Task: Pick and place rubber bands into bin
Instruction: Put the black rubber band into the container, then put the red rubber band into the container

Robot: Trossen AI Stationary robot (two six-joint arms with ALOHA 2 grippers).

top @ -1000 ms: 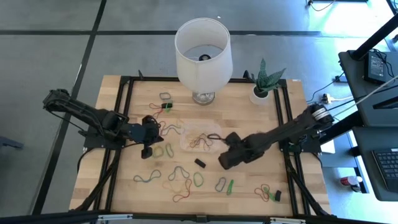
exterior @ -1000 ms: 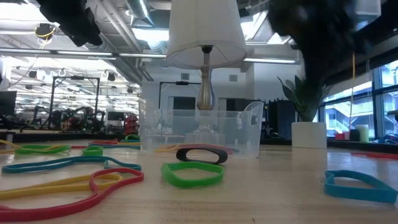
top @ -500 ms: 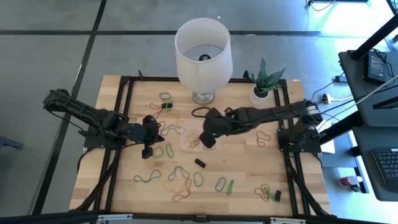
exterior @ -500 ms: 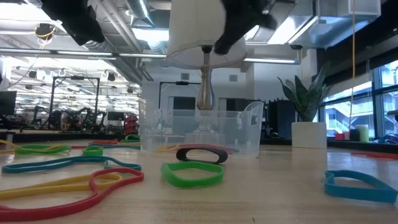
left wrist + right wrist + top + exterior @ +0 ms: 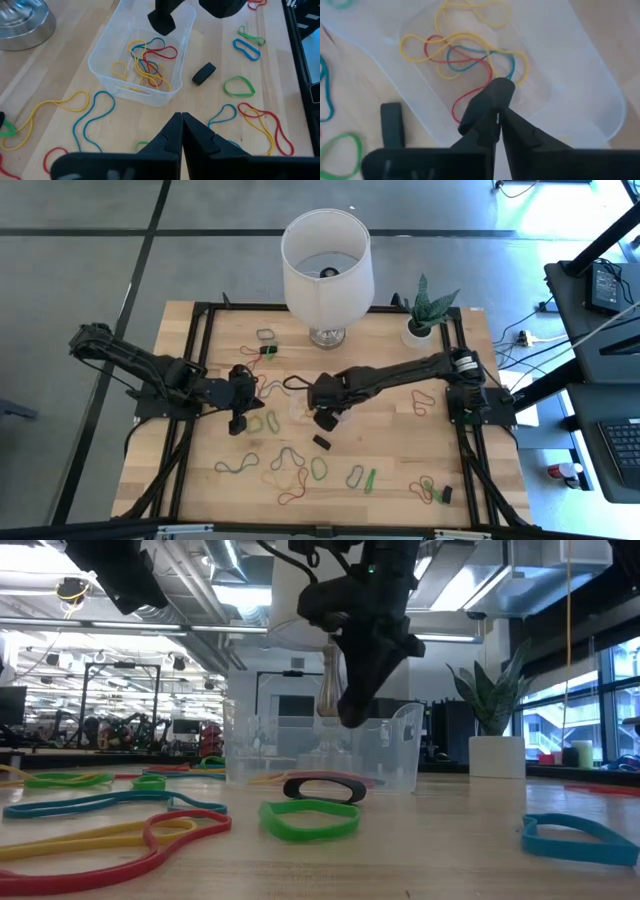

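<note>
The clear bin (image 5: 305,402) sits mid-table with yellow, red and blue rubber bands (image 5: 470,52) on its floor. My right gripper (image 5: 325,418) hangs over the bin's near right part, its tips (image 5: 350,718) about level with the rim, and is shut on a short black band. My left gripper (image 5: 237,423) hovers left of the bin, shut and empty (image 5: 181,117). Loose bands (image 5: 285,462) lie flat on the wood near the bin, and a thick black band (image 5: 322,442) lies just in front of it. My right gripper pinches a small black band (image 5: 492,95) between its two fingertips, coming from above and slanting down toward the table's left. The band sticks out past the tips as a dark lump, lifted clear above the bin's floor. Which part of the loop is held cannot be told.
A white-shaded lamp (image 5: 327,265) stands at the far edge behind the bin, with a white plant pot (image 5: 418,330) to its right. More bands lie near the right near corner (image 5: 428,488) and far left (image 5: 265,335). Bare wood shows right of the bin.
My right gripper has swung from the bin's near right side toward the table's left, passing over the bin's far side and ending above its near part. In the low view it has moved left from the picture's top right to rim height. The bands on the table lie as before.
</note>
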